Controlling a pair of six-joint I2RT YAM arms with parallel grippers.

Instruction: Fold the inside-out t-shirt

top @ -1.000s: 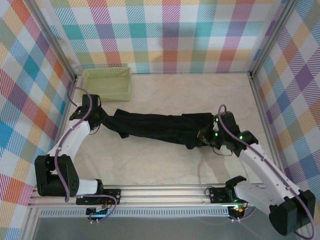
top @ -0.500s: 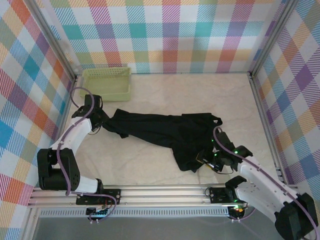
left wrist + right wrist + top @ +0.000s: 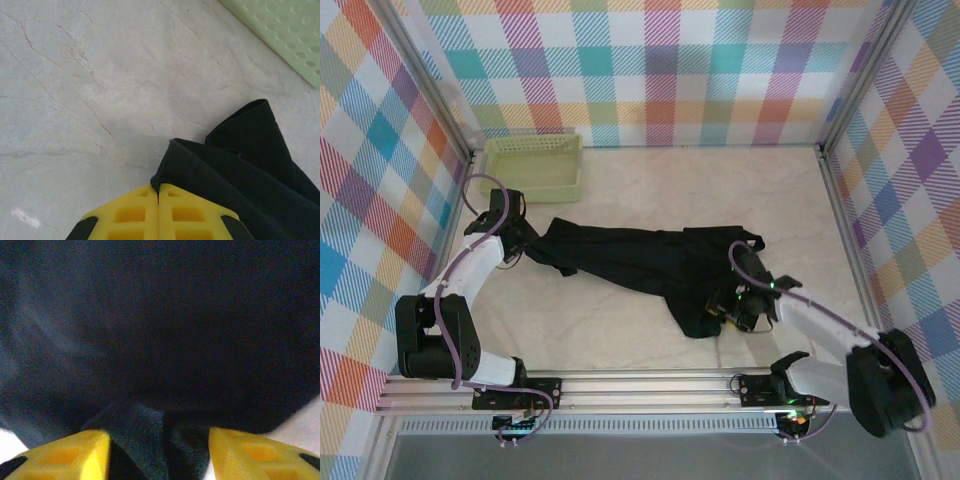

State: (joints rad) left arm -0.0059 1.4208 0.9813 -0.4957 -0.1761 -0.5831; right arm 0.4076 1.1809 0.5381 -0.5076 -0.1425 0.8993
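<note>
The left claw (image 3: 159, 189) is closed, apparently pinching an edge of the plain black cloth inside-out t-shirt (image 3: 620, 258) at mid-left of the overhead frame; the right claw (image 3: 159, 452) stands open at lower right, a fold of cloth between its jaws but unclamped. The shirt lies rumpled across the middle of the pale marbled worktop (image 3: 720, 190). Spreading it flat seems the step in hand; next the right claw needs a grip on a corner
</note>
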